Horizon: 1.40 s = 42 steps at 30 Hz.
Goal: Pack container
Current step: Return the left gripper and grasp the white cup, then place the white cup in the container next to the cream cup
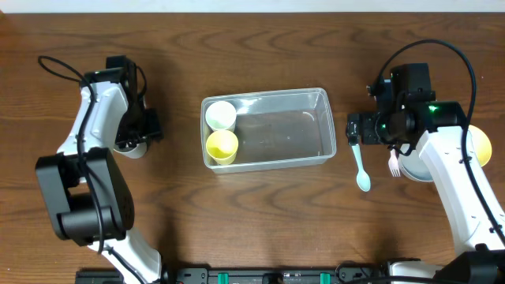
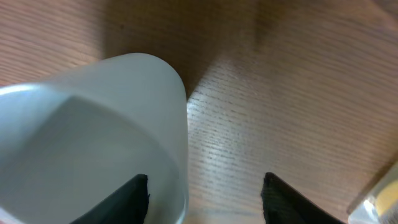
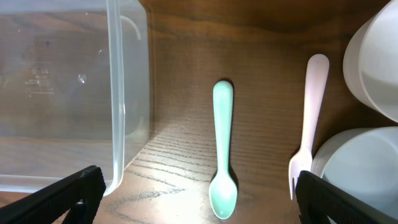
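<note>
- Clear container (image 1: 268, 130) mid-table holds white cup (image 1: 221, 115), yellow cup (image 1: 222, 145).
- Right gripper (image 3: 199, 186), spread, over spoon (image 3: 222, 149) near right edge.
- Left gripper (image 2: 205, 193), spread, at white cup (image 2: 93, 137) near left edge.

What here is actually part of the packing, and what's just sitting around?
In the job:
- container, with a white cup and a yellow cup already inside
- teal spoon, under the open right gripper
- loose white cup, at the open left gripper

Lying about for now, probably waiting their turn:
- pink fork
- white bowl
- yellow bowl
</note>
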Each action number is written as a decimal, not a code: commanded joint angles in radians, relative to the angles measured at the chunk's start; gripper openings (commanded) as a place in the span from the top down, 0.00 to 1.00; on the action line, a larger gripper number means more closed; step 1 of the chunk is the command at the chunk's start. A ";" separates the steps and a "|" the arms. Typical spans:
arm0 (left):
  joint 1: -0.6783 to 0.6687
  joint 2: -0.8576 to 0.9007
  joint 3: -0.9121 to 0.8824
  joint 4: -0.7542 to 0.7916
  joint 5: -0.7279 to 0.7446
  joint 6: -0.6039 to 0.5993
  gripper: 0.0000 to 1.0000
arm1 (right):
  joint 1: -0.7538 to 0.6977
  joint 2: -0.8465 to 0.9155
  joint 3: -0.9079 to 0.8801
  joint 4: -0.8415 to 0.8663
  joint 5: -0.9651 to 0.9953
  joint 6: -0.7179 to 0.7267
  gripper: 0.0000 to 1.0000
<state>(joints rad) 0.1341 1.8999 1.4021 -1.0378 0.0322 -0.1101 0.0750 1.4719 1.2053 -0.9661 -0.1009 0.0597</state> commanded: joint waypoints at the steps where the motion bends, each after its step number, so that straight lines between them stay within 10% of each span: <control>1: 0.003 0.024 0.000 0.000 0.012 0.000 0.64 | -0.010 0.000 0.019 -0.004 -0.001 -0.009 0.01; 15: 0.003 0.030 0.000 -0.008 0.005 0.000 0.94 | -0.010 0.000 0.019 -0.004 -0.001 -0.009 0.01; 26: -0.032 -0.047 0.063 -0.091 0.006 -0.006 0.94 | -0.010 0.000 0.019 -0.003 -0.001 -0.009 0.01; 42: -0.620 -0.267 0.342 -0.093 0.006 0.026 0.94 | -0.010 0.000 0.019 -0.002 -0.001 -0.009 0.01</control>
<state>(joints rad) -0.4286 1.5616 1.7588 -1.1400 0.0490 -0.1230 0.0750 1.4719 1.2053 -0.9684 -0.1009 0.0597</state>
